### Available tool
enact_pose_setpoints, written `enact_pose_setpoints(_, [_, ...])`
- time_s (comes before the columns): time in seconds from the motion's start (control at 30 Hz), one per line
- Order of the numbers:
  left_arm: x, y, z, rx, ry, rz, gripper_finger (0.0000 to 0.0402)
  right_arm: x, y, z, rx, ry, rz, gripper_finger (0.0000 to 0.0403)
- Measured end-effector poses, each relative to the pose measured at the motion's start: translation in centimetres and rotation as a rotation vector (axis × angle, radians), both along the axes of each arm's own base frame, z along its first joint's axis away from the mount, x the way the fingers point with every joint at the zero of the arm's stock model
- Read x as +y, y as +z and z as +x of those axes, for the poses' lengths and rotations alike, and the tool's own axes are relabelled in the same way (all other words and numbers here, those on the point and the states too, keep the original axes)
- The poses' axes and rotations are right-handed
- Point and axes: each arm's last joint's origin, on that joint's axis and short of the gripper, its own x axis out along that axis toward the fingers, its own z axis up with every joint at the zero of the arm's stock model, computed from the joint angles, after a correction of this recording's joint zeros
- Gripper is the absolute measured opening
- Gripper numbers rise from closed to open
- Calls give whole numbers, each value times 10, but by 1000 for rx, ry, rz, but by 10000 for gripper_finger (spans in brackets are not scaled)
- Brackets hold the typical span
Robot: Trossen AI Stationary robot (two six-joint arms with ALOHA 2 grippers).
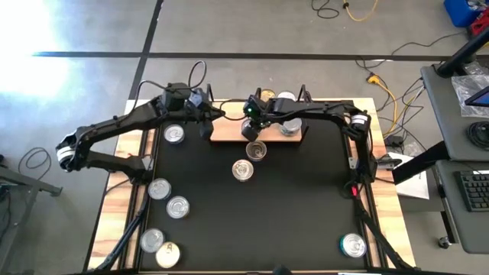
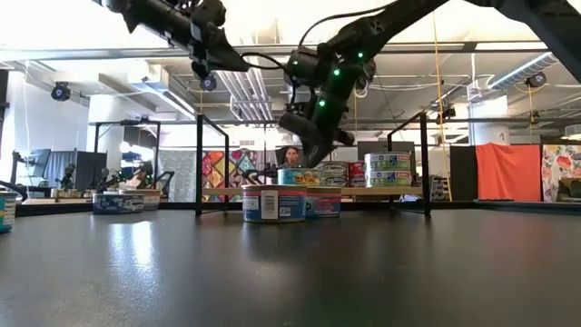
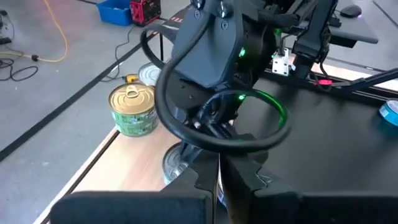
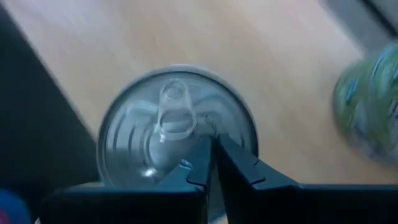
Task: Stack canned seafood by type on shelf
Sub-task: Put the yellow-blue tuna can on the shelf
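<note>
High view: right gripper point(image 1: 250, 130) over light-wood shelf board point(image 1: 226, 134) at table's 12 o'clock; left gripper point(image 1: 206, 114) clenched, at its 10 o'clock.
Low view: stacked tins on shelf.
Right wrist view: fingers pinched together, empty, above silver-lidded round tin point(image 4: 177, 127) on wood.

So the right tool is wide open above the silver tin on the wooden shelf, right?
Not quite. The right tool is above the silver tin on the wooden shelf, but it is shut, not wide open. The right wrist view shows its fingertips pressed together.
</note>
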Motion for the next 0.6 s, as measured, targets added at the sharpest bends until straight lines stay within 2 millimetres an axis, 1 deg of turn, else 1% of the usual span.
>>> enact_pose_setpoints(0.13, [-7, 7, -12, 15, -8, -9, 0, 2, 0, -12, 117, -143, -38, 18])
enact_pose_setpoints(0.23, [-13, 18, -22, 11, -10, 10, 0, -1, 3, -24, 190, -255, -83, 18])
enact_pose_setpoints(0.33, [-16, 23, -30, 16, 7, 57, 0, -7, 5, -30, 179, -345, -70, 18])
enact_pose_setpoints(0.47, [-17, 26, -34, 12, 17, 86, 0, -14, 5, -32, 120, -438, -3, 18])
enact_pose_setpoints(0.6, [-18, 26, -34, 20, 19, 73, 0, -14, 4, -32, 93, -478, 44, 18])
